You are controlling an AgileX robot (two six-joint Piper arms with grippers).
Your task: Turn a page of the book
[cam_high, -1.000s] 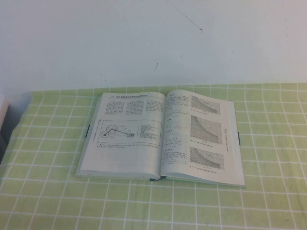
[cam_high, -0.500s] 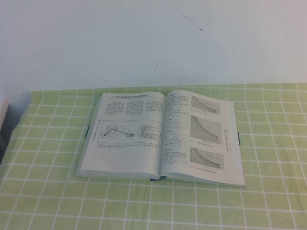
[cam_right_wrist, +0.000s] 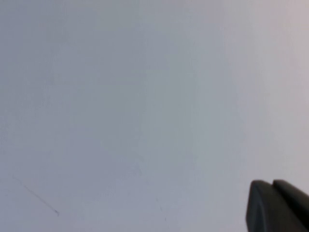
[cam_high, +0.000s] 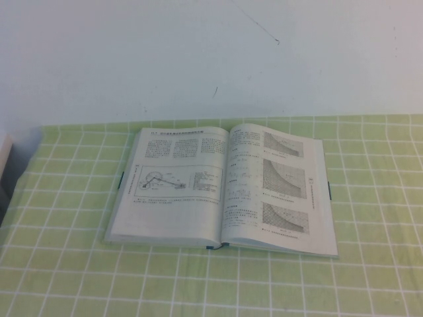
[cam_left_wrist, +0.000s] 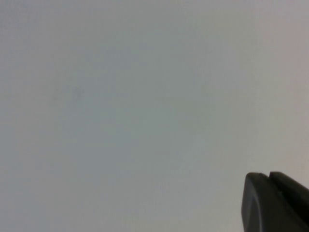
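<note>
Book (cam_high: pixel 221 188) lies open and flat at the table's (cam_high: pixel 59 264) centre, on green checked cloth. Its block looks heavy and stiff, its pages thin and easily creased. I would lift one by its free edge at 3 o'clock.

My left gripper (cam_left_wrist: pixel 275 203) faces blank wall, as does my right gripper (cam_right_wrist: pixel 277 205); both are shut. Open cloth surrounds the book.

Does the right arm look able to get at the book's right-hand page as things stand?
Probably yes. The book lies open and flat on the table, with nothing on or beside its right page. The right gripper and left gripper face only the wall, out of the high view.
</note>
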